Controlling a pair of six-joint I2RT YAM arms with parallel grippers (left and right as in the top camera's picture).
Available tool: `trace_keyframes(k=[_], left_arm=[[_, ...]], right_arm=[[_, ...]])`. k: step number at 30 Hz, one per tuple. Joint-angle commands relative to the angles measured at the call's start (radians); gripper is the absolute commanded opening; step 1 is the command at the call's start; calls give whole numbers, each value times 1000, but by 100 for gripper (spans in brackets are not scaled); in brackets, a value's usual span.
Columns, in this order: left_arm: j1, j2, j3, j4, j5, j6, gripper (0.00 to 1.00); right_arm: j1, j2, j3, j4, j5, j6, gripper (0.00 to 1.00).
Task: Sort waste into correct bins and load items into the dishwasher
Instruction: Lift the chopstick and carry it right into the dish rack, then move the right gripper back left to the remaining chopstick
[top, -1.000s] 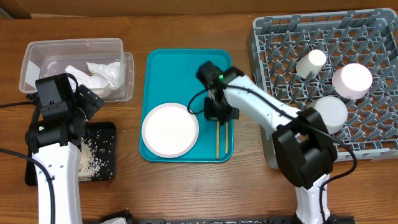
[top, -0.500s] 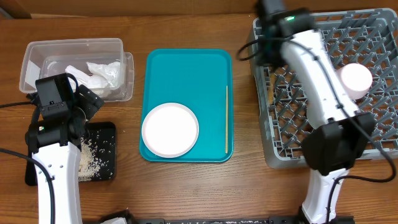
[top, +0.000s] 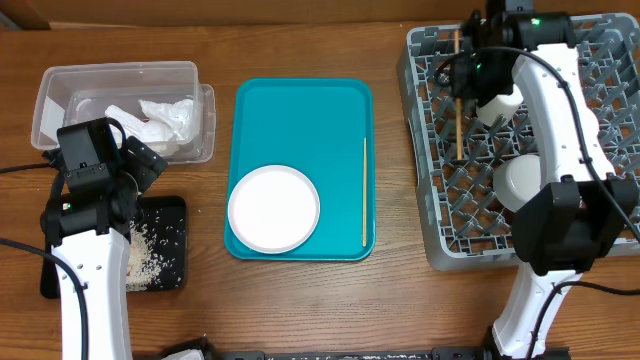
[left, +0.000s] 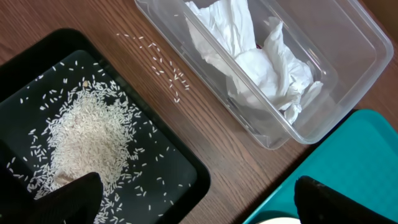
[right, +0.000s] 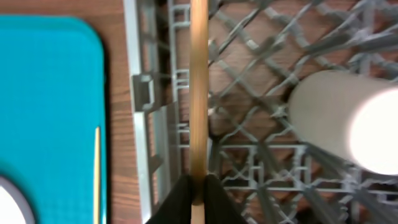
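Right now the chopstick (right: 198, 93) is pinched in the right gripper (right: 198, 191), whose fingers are clamped together around its middle. Both ends stick out beyond them, and the whole right wrist view is soft with blur. From overhead, the stick runs along the left edge of the dish rack (top: 430, 240), just inside it, toward the far-left corner. I cannot tell whether it touches the lattice.

Just to its right a small white cup (top: 497, 105) lies on its side among the pegs. Nearer to me, a pale bowl (top: 525, 180) sits partly behind my right arm.

A second chopstick (top: 363, 190) lies along the right edge of the teal tray (top: 300, 120), and the white plate (top: 273, 208) sits in that tray's near-left corner.

On the left side of the table, the left gripper (left: 200, 202) has its jaws wide apart and holds nothing; only the dark fingertips (left: 81, 196) show, cut off at the bottom of the wrist view. It hangs near the far end of the black tray (left: 186, 174), heaped with rice (left: 87, 137). The clear tub (left: 348, 37) holds crumpled napkins (left: 255, 62), and stray grains (left: 158, 62) dot the wood between tub and black tray.
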Motion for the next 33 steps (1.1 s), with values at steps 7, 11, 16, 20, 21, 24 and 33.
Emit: trace_keyframes(k=[7, 11, 16, 20, 21, 24, 33], left_arm=[[4, -10, 15, 2, 4, 19, 100], [4, -10, 15, 2, 4, 19, 100], [4, -10, 15, 1, 4, 19, 100], [4, -10, 15, 2, 4, 19, 100], [4, -10, 15, 1, 4, 19, 100], [4, -10, 15, 2, 4, 19, 100], [4, -10, 15, 2, 4, 19, 100]], right_arm=[[8, -16, -118, 30, -48, -5, 35], [10, -17, -103, -6, -101, 42, 35], [26, -37, -68, -62, -266, 42, 36], [82, -82, -68, -74, -317, 65, 36], [101, -90, -68, -75, -316, 77, 36], [170, -97, -68, -68, -281, 141, 40], [375, -93, -233, 54, 117, 502, 89]])
